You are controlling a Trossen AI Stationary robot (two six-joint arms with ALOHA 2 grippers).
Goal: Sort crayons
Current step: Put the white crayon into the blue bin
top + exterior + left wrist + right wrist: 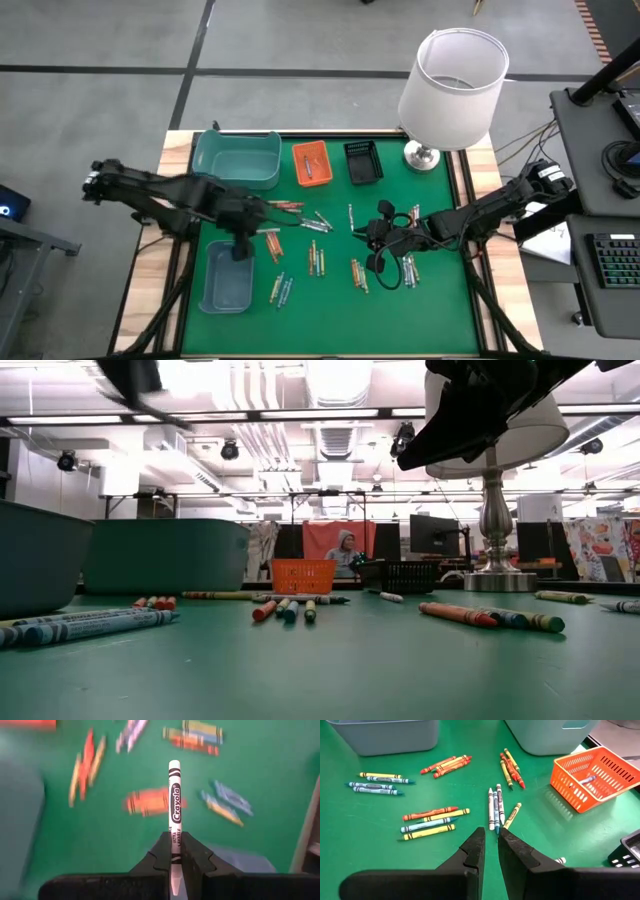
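Many crayons (316,260) lie in loose groups on the green mat; they also show in the right wrist view (430,817) and the low view (460,613). My left gripper (174,845) is shut on a white crayon (174,795). It hovers by the near teal tray (225,280) at the table's left (240,246). My right gripper (490,837) hangs over the crayons right of the mat's middle (376,240). Its fingers stand a narrow gap apart with nothing between them. A teal crayon's tip (497,829) lies just beyond them. My left gripper pinches the white crayon between its two fingers by the wrapped part near one end (174,834). The crayon runs along the fingers and most of it sticks out past their tips. It is lifted clear of the mat.
A larger teal tray (238,160), an orange basket (311,163) holding a crayon and a black basket (363,162) stand along the mat's far edge. A table lamp with a white shade (452,85) stands at the far right corner. A person sits far off beyond the table (345,550).
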